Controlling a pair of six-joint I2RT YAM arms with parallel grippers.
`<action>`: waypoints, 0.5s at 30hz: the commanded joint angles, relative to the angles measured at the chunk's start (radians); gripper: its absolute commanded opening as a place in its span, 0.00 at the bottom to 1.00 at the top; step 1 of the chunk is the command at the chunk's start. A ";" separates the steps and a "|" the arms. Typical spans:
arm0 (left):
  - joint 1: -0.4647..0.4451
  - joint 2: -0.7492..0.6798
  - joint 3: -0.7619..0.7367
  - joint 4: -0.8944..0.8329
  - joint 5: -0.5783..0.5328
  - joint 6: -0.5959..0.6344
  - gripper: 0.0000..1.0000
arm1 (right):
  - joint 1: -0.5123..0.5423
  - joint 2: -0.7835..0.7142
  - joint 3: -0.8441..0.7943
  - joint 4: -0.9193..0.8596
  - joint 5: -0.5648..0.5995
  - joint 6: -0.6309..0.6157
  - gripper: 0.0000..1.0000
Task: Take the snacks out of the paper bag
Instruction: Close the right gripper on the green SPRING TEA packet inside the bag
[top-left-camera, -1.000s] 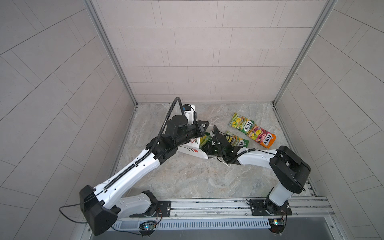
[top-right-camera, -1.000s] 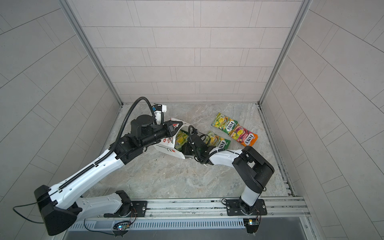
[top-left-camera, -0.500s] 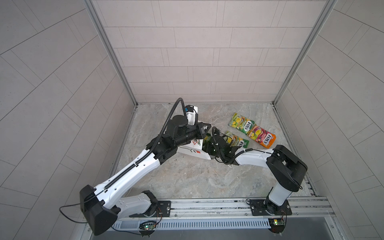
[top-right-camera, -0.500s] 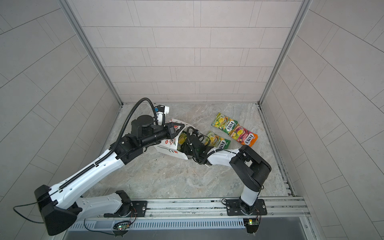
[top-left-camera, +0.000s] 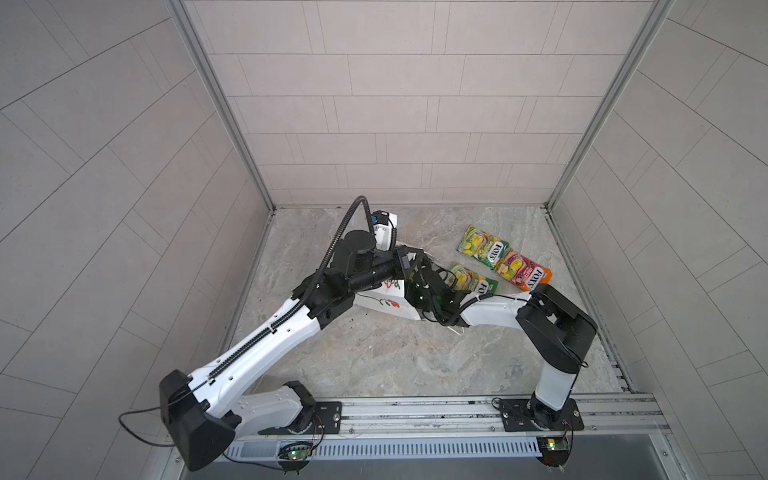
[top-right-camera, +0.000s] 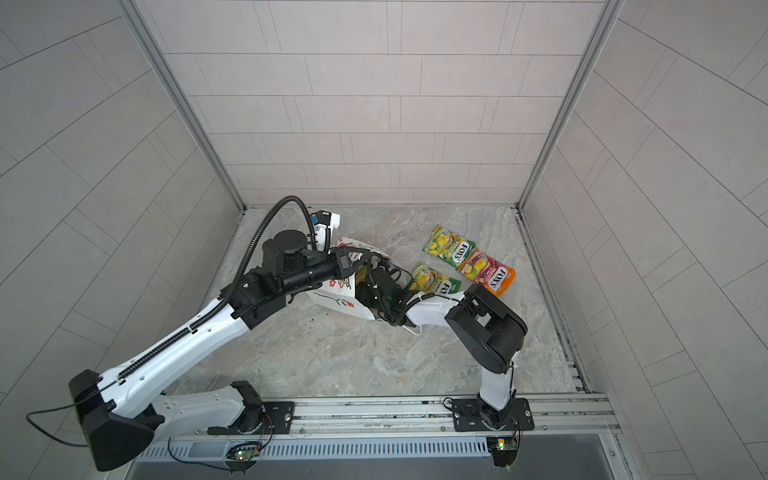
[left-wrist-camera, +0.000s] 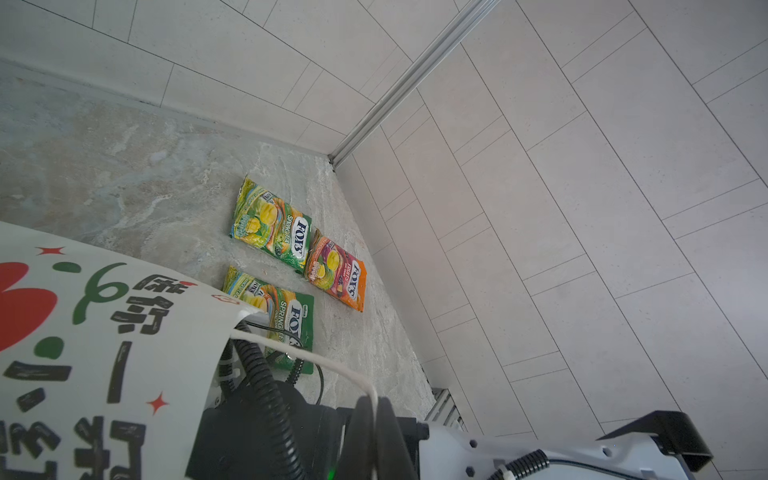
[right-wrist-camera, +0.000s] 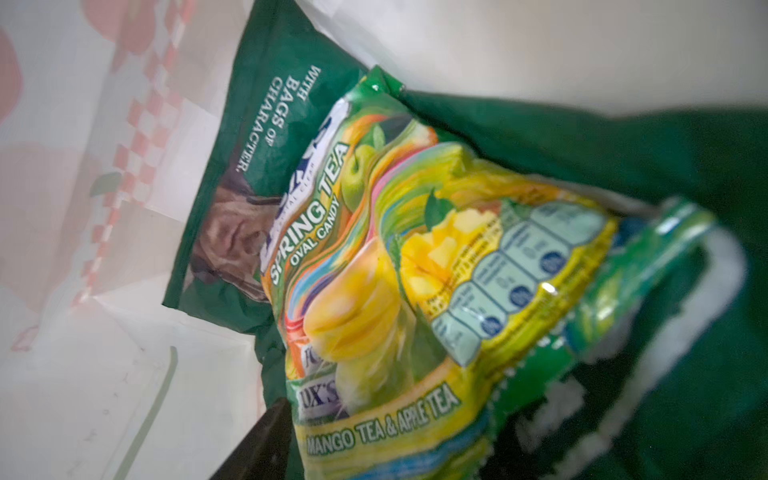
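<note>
The white paper bag (top-left-camera: 384, 301) (top-right-camera: 332, 297) (left-wrist-camera: 83, 332) lies on its side, mouth towards the right. My left gripper (left-wrist-camera: 376, 405) (top-left-camera: 409, 266) is shut on its white cord handle (left-wrist-camera: 307, 357). My right gripper (right-wrist-camera: 386, 465) (top-right-camera: 365, 286) reaches into the mouth, open, one dark finger (right-wrist-camera: 262, 440) beside a green-yellow FOX'S packet (right-wrist-camera: 395, 270). That packet rests on a dark green crisp bag (right-wrist-camera: 257, 137) inside. Three snacks lie outside on the floor: two green-yellow packets (top-left-camera: 484, 246) (top-left-camera: 473, 282) and a pink-orange one (top-left-camera: 524, 272).
Tiled walls close the marble floor (top-left-camera: 395, 357) on three sides; the snacks outside lie near the right wall. A metal rail (top-left-camera: 415, 411) with both arm bases runs along the front. The bag's second cord handle (top-left-camera: 457, 330) trails on the floor under my right arm.
My right gripper has pushed leftward, deeper into the bag's mouth, and its jaws have widened. My left gripper keeps its hold on the handle and has shifted slightly.
</note>
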 joint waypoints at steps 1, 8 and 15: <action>-0.001 -0.008 0.011 0.068 0.061 -0.009 0.00 | 0.001 0.029 0.015 0.087 -0.025 0.020 0.61; -0.001 -0.023 0.008 0.060 0.074 -0.010 0.00 | -0.004 0.061 0.013 0.188 -0.064 0.031 0.35; -0.001 -0.066 0.004 -0.080 -0.077 0.060 0.00 | -0.019 0.005 -0.044 0.226 -0.090 0.007 0.00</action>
